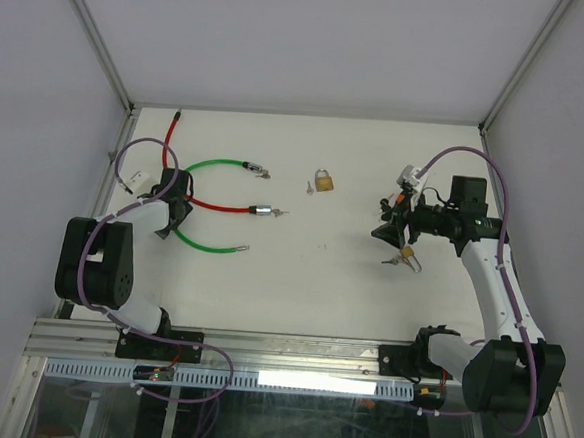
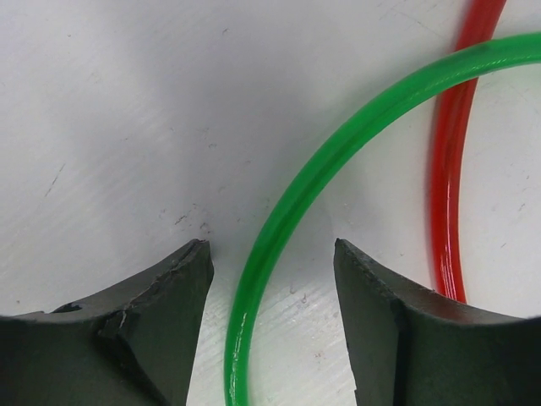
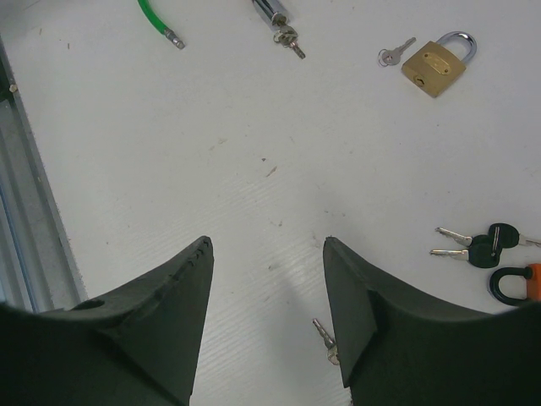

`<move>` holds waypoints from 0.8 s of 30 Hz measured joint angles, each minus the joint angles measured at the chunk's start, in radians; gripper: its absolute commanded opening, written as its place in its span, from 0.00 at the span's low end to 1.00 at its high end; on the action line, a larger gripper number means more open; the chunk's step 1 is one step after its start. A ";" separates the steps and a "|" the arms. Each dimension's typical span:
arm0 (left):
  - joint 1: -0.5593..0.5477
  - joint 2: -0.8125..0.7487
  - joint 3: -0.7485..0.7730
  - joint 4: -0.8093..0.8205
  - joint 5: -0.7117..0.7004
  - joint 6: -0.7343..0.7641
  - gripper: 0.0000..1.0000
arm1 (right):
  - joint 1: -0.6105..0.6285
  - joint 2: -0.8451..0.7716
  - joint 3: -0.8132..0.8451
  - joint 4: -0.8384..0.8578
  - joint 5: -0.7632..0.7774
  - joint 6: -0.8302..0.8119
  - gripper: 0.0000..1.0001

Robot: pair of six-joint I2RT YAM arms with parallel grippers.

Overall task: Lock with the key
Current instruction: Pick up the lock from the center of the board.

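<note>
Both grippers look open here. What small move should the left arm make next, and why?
Probably close the left gripper on the green cable. Its open jaws straddle the cable, one on each side, so closing should grip it. The right gripper hangs open with nothing between its fingers.

Left claw [image 2: 270, 254] parted, right claw [image 3: 267, 245] parted

Can't read a single word, number or logo anywhere. Brass padlock [image 3: 434, 65] on the worktop [image 3: 254, 161]: face too small and soft to make out any stamp. Same deal with the small silver key [image 3: 395, 54] beside it and the black-headed keys [image 3: 482, 249]. White tag [image 1: 137, 178] on the left arm's cable: just a blurry blob, not legible.
</note>
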 measured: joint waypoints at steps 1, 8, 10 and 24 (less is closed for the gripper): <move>0.000 0.000 0.000 -0.004 0.000 0.001 0.58 | 0.000 0.000 0.000 0.000 0.000 0.000 0.57; 0.000 0.007 0.013 -0.026 0.002 0.004 0.51 | 0.000 0.000 0.000 0.000 0.000 0.000 0.58; 0.000 0.012 0.019 -0.036 0.002 0.005 0.49 | 0.000 0.000 0.000 0.000 0.000 0.000 0.57; 0.000 0.059 0.080 -0.105 0.010 0.021 0.04 | 0.000 0.000 0.000 0.000 0.000 0.000 0.57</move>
